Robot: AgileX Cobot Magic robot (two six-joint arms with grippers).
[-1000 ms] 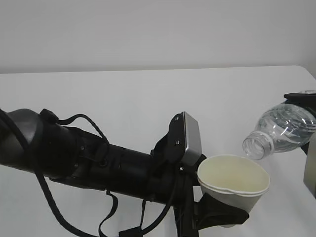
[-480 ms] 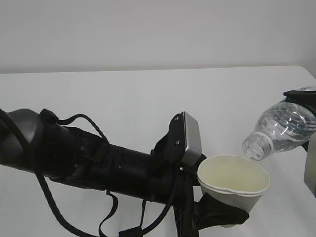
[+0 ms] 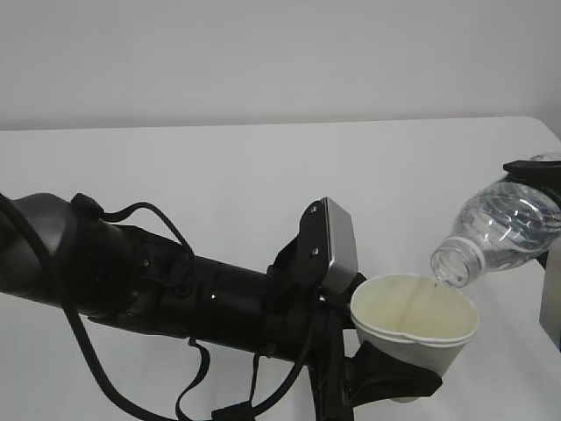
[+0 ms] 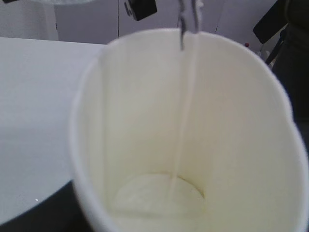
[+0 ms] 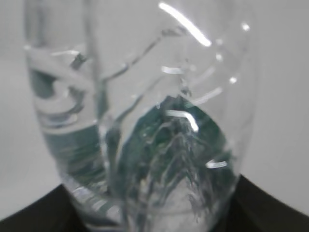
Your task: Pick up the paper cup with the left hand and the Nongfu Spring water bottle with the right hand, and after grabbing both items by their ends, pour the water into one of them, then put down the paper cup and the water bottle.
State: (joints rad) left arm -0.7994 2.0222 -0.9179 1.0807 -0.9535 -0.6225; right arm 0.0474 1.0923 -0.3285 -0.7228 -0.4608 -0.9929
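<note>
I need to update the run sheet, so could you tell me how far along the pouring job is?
Done: the left hand holds the paper cup and the right hand holds the tilted Nongfu Spring water bottle. In hand: a thin stream of water falls into the cup, only just wetting its bottom. Left: finishing the pour and setting both down.

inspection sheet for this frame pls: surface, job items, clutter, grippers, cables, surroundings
surface: white table, bare where seen
job's things: paper cup upright, water falling into it in a thin stream; Nongfu Spring water bottle tilted, neck just above cup rim
clutter: nothing seen
grippers: left hand holds cup at its base; right hand holds bottle at its base end
cables: loose black loops on left arm
surroundings: plain pale wall
</note>
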